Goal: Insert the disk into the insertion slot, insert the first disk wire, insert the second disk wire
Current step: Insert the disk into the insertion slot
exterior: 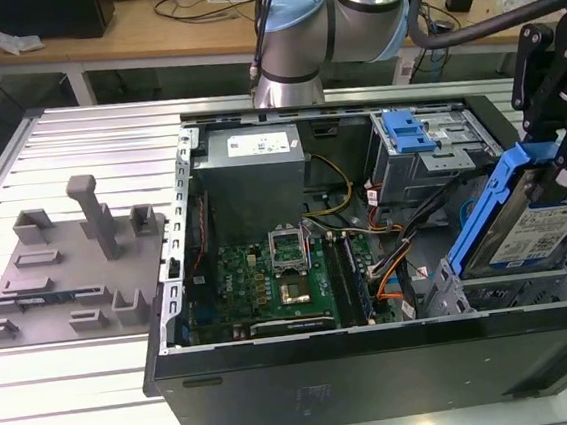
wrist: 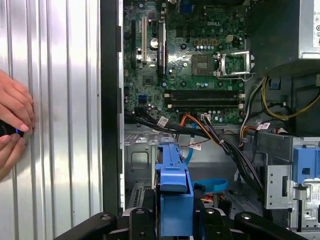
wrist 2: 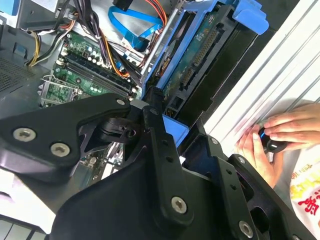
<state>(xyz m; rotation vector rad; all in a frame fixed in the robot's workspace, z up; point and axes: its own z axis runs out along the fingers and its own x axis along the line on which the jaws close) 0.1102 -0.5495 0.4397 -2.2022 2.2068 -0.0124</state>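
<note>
Claw (exterior: pixel 558 161) clenched on disk (exterior: pixel 532 234) via blue carrier frame (wrist: pixel 175 200), tilted above insertion slot (exterior: pixel 557 285). Judged dense, rigid, shock-sensitive. Frame sides best hold, plastic likely slick.

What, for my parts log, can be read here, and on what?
Disk, white label: print too small to read.
Power supply box, label: too small to read.
Cable tags: blurred.
Green motherboard: "DELL". No other text can be quoted with confidence.
</note>
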